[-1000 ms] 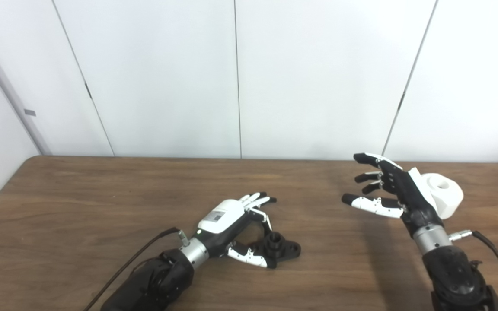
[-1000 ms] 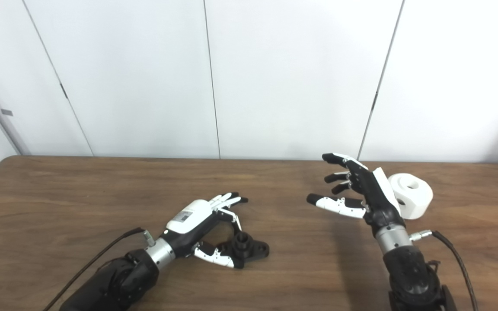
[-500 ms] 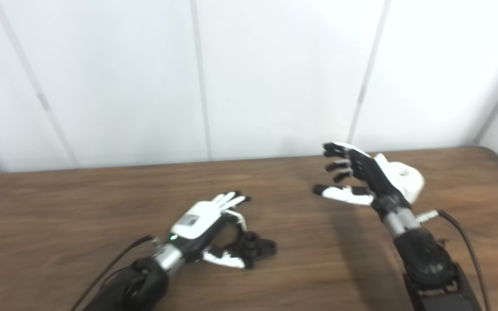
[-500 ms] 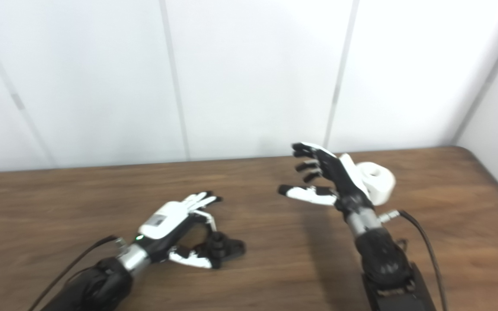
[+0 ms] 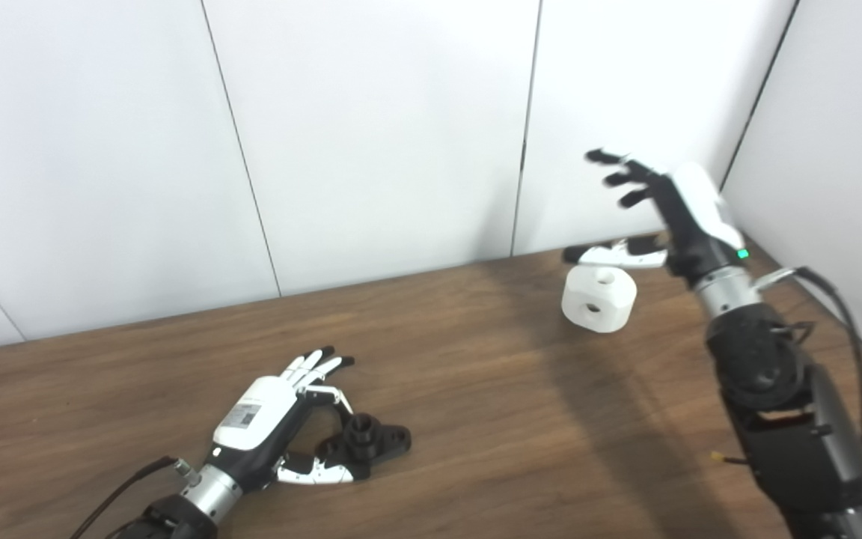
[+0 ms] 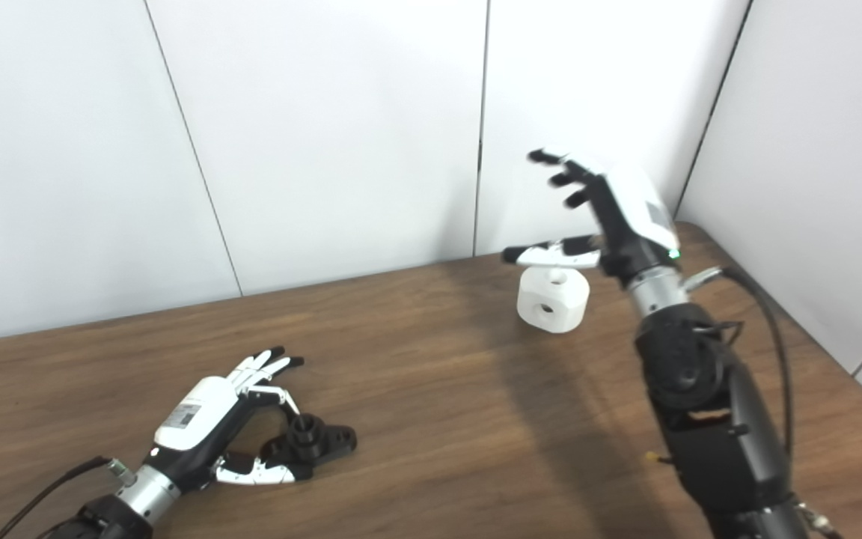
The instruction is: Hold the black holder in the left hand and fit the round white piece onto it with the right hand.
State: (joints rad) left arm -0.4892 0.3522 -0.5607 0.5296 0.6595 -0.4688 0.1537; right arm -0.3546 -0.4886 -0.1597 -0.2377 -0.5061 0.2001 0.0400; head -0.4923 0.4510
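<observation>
The black holder (image 5: pixel 373 440) lies flat on the wooden table (image 5: pixel 476 419) at the lower left, its short tube pointing up. My left hand (image 5: pixel 270 418) grips it, with the thumb along the holder's near side, the index finger bent against its tube and the other fingers stretched above it. The round white piece (image 5: pixel 600 299) stands on the table at the far right, with a hole in its top and one in its side. My right hand (image 5: pixel 672 211) hovers open above and just behind it, fingers spread, thumb over its top and not touching it.
White wall panels (image 5: pixel 371 135) close off the table's far edge, and a side wall (image 5: pixel 835 165) stands near the right arm (image 5: pixel 783 404). Cables trail from both wrists. Bare wood (image 6: pixel 438 404) lies between the holder and the white piece.
The camera has swung to the right, shifting the whole picture. My right hand has risen from in front of the white piece to above it. The left hand stays on the holder.
</observation>
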